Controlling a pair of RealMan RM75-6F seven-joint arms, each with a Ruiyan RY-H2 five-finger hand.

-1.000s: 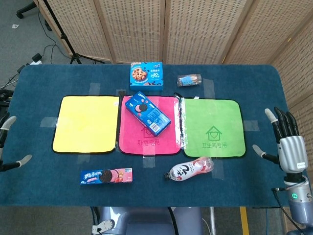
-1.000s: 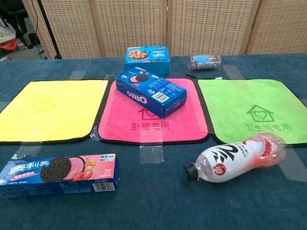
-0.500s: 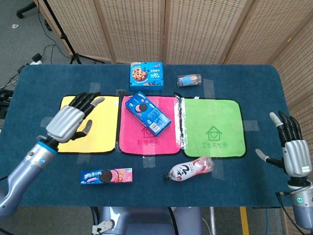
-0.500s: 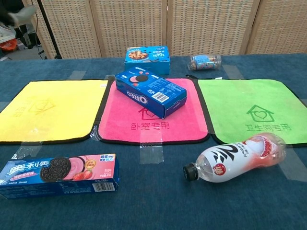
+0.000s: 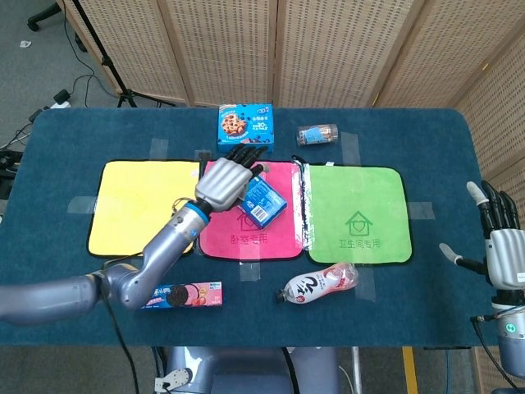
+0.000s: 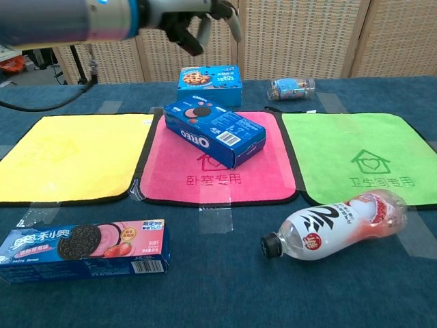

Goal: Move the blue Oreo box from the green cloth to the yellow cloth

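Observation:
The blue Oreo box point(image 5: 265, 202) point(image 6: 215, 132) lies at an angle on the pink cloth point(image 5: 246, 240) point(image 6: 212, 181), not on the green cloth point(image 5: 357, 213) point(image 6: 355, 157), which is bare. To the left, the yellow cloth point(image 5: 143, 209) point(image 6: 68, 157) is bare as well. My left hand point(image 5: 225, 180) point(image 6: 194, 17) hovers well above the box's far end with fingers apart, holding nothing; in the head view it hides that end of the box. Beyond the table's right edge my right hand point(image 5: 502, 246) is raised, fingers spread and empty.
A blue cookie box point(image 5: 246, 125) point(image 6: 209, 83) and a small jar on its side point(image 5: 317, 134) point(image 6: 292, 88) sit behind the cloths. A pink-labelled bottle point(image 5: 320, 284) point(image 6: 334, 224) and a strawberry Oreo box point(image 5: 184, 294) point(image 6: 82, 249) lie in front.
My left arm swung in from the left, passed over the yellow cloth and now reaches above the Oreo box. The right hand drifted slightly right and down. The box has not moved.

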